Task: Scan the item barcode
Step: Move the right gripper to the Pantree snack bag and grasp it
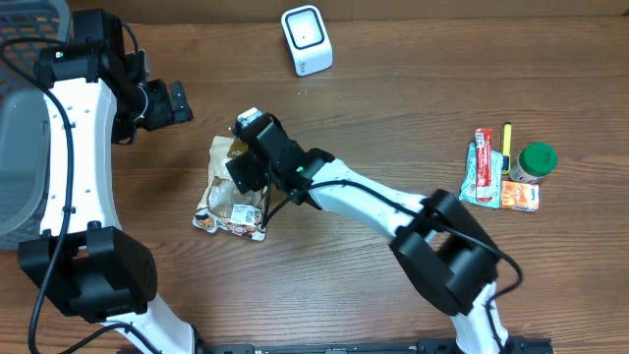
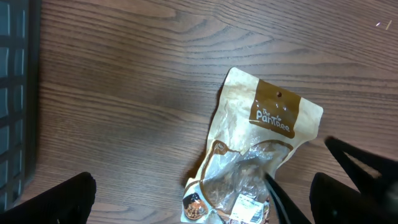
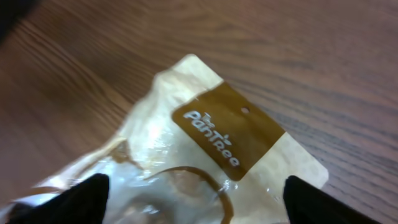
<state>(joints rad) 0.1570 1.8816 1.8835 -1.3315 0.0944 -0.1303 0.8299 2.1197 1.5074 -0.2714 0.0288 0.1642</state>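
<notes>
1. One pouch is my concern: a tan "Pantree" snack pouch (image 1: 228, 206), lying flat on the table (image 1: 393, 98) left of the middle, with its brown header end toward the far edge.
2. My right gripper (image 3: 196, 199) hangs directly over it, jaws spread wide and holding nothing. I cannot tell whether a fingertip touches the film.
3. My left gripper (image 1: 180, 103) is also spread wide and empty. It sits toward the left edge beside the grey basket (image 1: 20, 147), apart from the pouch.
4. I judge the pouch light, soft and crinkly. The glossy clear window looks slippery, and the contents could crush under a hard pinch. Lifted by one corner it would likely sag and twist.
5. The best hold seems to be the flat sealed header band or a side seam. That would leave the small white label (image 2: 247, 202) near the lower end uncovered; it is probably the barcode, though too small to read.
6. Counted: one white scanner (image 1: 307, 39) near the far edge and one basket. Five things lie near the right edge: one red-and-white packet (image 1: 481, 165), one light-blue packet under it, one yellow pen (image 1: 507, 138), one green-lidded jar (image 1: 534, 162) and one orange packet (image 1: 519, 195).
</notes>
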